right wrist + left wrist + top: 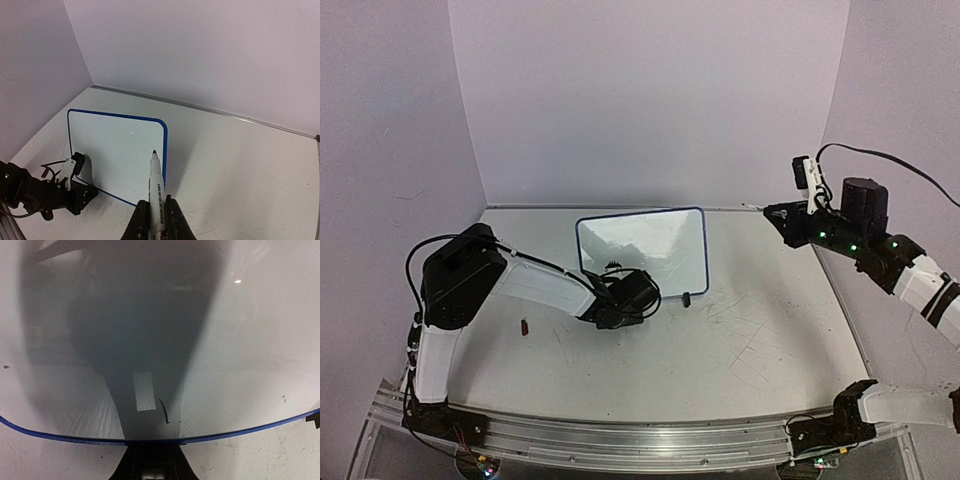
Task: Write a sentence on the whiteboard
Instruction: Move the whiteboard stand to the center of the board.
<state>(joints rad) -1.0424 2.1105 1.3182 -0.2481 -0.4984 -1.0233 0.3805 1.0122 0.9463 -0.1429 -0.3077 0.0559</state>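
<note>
At the middle of the table [770, 340], the whiteboard [660, 240] stands with its white face turned toward the arms; how steeply it leans I cannot tell. The left gripper [620, 305] is at the board's near left corner, and the left wrist view shows its fingers pressed together on the blue frame at the near edge. Just above that grip, a short dark stroke [163, 411] marks the glossy face, which also reflects the arm as a broad grey shape.

Far to the right and well apart from the board, the right gripper [154, 220] hangs above the table's far right corner. Its fingers pinch a white marker [156, 185], bare dark tip pointing away toward the board. Nothing lies between the tip and the board.

A black clip foot [687, 298] sits under the board's near right corner. A small dark object [524, 326], too small to identify, lies on the table to the left, near the left arm. A black cable [890, 160] loops over the right arm.

The tabletop is pale and scuffed, with fine scratches toward the near right. Plain pale walls [650, 100] enclose it on the left, far and right sides, and a metal rail [620, 440] runs along the near edge under the arm bases.
</note>
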